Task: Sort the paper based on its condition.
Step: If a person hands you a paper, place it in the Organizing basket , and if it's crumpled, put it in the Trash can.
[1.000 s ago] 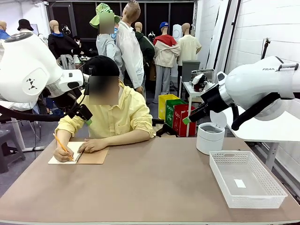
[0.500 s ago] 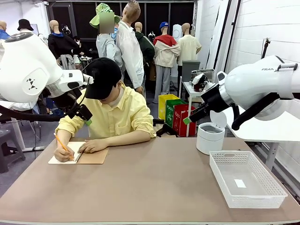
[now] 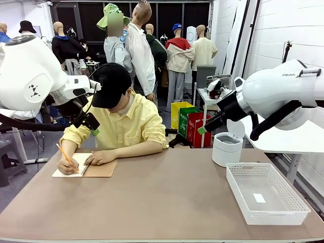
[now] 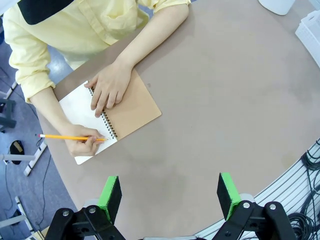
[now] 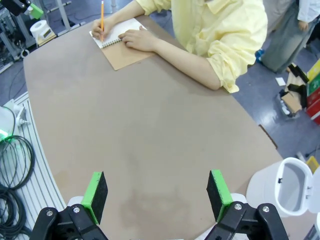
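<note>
My left gripper (image 4: 169,192), jaws spread and empty, hangs nearest the paper (image 4: 80,110), a notebook (image 4: 135,107) page under the person's writing hand (image 4: 82,144).

A brown table (image 3: 167,202) runs across the room. At its far edge, towards the far left corner, a spiral-bound notebook (image 3: 99,169) lies open and flat, with its brown cover folded out to the right. A yellow pencil (image 3: 66,155) slants over its white page, tip down. A person in a yellow shirt (image 3: 126,126) and black cap sits behind that edge, bent over the notebook. A white lattice basket (image 3: 236,191) sits along the right edge, reaching towards the near right corner. Just beyond it, at the far right corner, stands a round white bin (image 3: 226,150) with its lid tipped up. Yellow, green and red crates (image 3: 195,126) stand on the floor behind the table.
</note>
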Robot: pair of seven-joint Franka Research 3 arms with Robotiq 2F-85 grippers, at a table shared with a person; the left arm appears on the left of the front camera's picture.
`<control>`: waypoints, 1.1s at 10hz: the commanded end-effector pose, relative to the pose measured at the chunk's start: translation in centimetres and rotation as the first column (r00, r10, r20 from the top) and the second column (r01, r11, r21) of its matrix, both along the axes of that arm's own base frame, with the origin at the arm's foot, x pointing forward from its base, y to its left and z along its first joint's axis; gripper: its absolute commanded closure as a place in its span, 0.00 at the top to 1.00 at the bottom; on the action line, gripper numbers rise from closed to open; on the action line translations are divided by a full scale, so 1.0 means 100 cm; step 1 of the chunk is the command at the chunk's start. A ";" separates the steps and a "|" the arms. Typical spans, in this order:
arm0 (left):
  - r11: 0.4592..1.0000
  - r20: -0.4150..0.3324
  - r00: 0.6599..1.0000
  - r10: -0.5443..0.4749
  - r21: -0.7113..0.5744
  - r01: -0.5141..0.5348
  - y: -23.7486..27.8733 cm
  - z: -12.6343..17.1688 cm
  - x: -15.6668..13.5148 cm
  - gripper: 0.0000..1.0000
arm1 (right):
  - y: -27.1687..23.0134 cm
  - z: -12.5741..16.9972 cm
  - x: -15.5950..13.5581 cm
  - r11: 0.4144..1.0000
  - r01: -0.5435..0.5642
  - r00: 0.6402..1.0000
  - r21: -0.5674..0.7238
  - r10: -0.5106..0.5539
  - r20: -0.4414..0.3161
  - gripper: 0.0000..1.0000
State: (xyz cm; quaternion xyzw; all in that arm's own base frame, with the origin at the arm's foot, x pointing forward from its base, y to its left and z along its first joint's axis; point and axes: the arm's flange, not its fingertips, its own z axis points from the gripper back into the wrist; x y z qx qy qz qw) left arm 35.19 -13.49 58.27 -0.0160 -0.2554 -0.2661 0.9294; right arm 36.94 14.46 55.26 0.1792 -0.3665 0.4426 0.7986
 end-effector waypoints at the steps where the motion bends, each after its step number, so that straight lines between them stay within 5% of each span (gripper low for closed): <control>1: 1.000 0.005 1.000 -0.003 -0.003 0.003 0.000 0.000 0.000 1.00 | 0.000 -0.001 0.001 1.000 -0.006 1.000 0.017 0.006 -0.011 1.00; 11: 1.000 0.005 1.000 -0.003 -0.003 0.003 0.000 0.000 0.000 1.00 | 0.000 -0.001 0.001 1.000 -0.006 1.000 0.017 0.006 -0.011 1.00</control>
